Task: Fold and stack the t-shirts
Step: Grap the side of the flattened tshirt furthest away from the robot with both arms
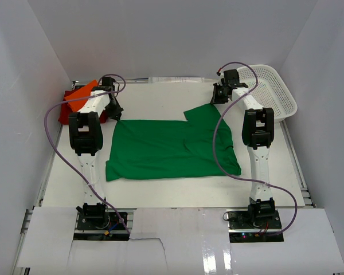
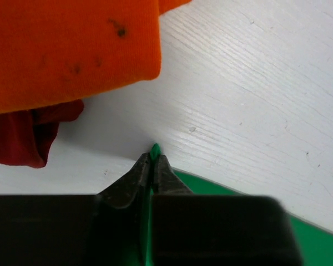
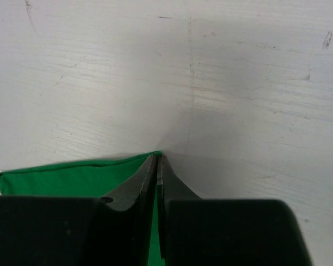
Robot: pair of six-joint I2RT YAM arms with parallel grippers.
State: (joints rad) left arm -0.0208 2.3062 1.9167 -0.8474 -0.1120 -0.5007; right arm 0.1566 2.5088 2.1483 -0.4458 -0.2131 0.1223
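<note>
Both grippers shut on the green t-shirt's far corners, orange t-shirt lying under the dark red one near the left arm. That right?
Wrong on the stacking: the orange t-shirt lies on top of the dark red t-shirt, not under it, as the left wrist view shows. The left gripper and right gripper are indeed shut on the far corners of the green t-shirt.

- Left arm (image 1: 85,133) and right arm (image 1: 258,129): white tubular links, chunky black joint housings.
- Behind each pincer, a thin purple cable (image 1: 46,121) loops back to a black base (image 1: 97,217) with coloured wires.
- Left pincer (image 2: 153,158) and right pincer (image 3: 157,159): matte black fingers (image 2: 134,180) tapering to points from a broad black block.
</note>
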